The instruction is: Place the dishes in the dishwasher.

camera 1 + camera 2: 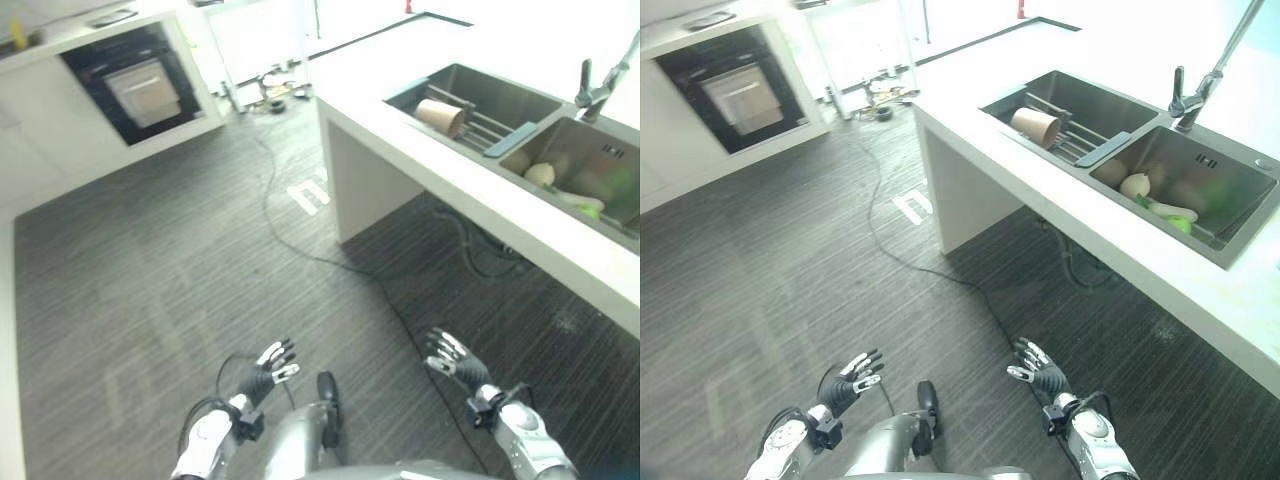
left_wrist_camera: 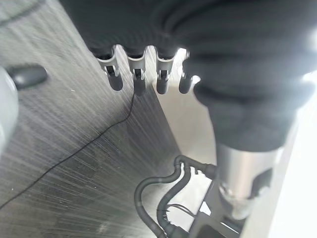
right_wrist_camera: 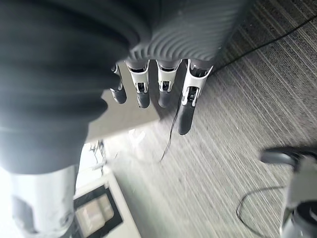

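while both hands hang empty, nothing is picked up yet.
left hand (image 1: pixel 268 372) and right hand (image 1: pixel 452 358), fingers relaxed, are well short of the sink (image 1: pixel 520 97), where a cup (image 1: pixel 439 116), perhaps paper, waits.

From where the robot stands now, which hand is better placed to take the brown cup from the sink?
Probably the right hand. The brown cup lies on the rack in the sink on the robot's right. The left hand hangs farther away. Both are open, low over the floor, holding nothing.
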